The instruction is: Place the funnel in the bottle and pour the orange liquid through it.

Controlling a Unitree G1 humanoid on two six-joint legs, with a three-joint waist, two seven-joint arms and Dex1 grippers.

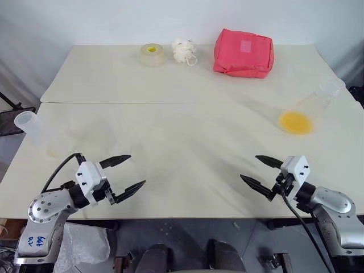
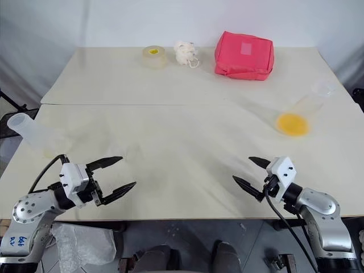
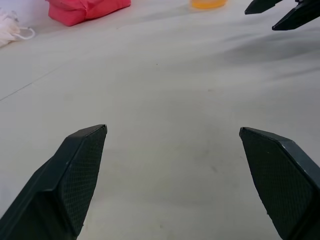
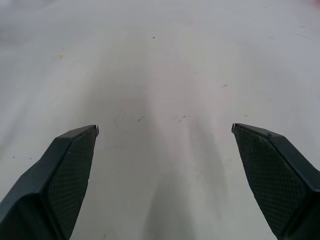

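A clear flask (image 1: 311,105) stands at the right side of the table with the orange liquid (image 1: 296,122) pooled in its wide base. A clear bottle (image 1: 33,129) with an open round mouth stands near the table's left edge. I cannot make out the funnel. My left gripper (image 1: 136,170) is open above the near left of the table, nothing between its fingers, pointing inward. My right gripper (image 1: 249,168) is open at the near right, also empty, well short of the flask. In the left wrist view the orange liquid (image 3: 207,3) and the right gripper's fingers (image 3: 285,12) lie far ahead.
Along the table's far side sit a tape roll (image 1: 152,54), a white ball of string (image 1: 183,51) and a red pouch (image 1: 243,53). A seam (image 1: 170,103) runs across where two tabletops meet. Bare tabletop lies between the grippers.
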